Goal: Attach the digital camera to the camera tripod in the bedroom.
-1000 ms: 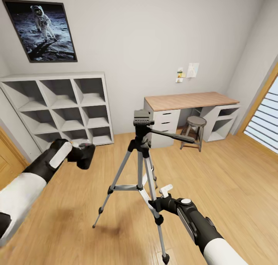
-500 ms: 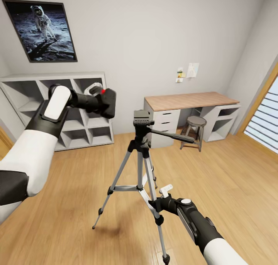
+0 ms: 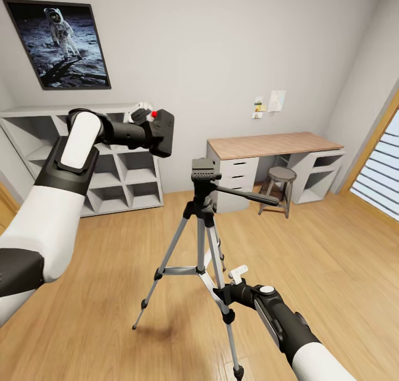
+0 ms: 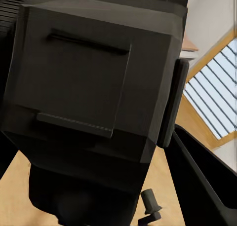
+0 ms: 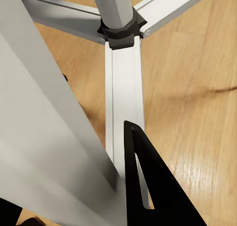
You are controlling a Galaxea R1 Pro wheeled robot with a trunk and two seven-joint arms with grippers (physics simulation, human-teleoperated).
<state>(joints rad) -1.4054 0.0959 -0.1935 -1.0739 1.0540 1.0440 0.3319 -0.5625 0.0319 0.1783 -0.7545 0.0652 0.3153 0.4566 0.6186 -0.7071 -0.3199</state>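
Observation:
The camera tripod (image 3: 203, 225) stands on the wood floor in the middle of the bedroom, its black head (image 3: 204, 170) bare and its pan handle pointing right. The black digital camera (image 3: 162, 131), red button on top, hangs in the air up and to the left of that head, with my left gripper (image 3: 151, 125) shut on it. Its dark body (image 4: 89, 73) looms close in the left wrist view. Low down, my right gripper (image 3: 228, 291) sits on the tripod's front right leg (image 5: 44, 117), which runs between its fingers (image 5: 148, 186).
A white cube shelf (image 3: 124, 170) stands against the back wall at left under the astronaut picture (image 3: 58, 42). A wood-topped desk (image 3: 274, 145) and a round stool (image 3: 280, 187) are behind the tripod at right. A slatted door (image 3: 382, 170) is at the far right.
My left arm has lifted the camera from low by the shelf, up and rightward, nearer the tripod head. The right arm and tripod have not moved.

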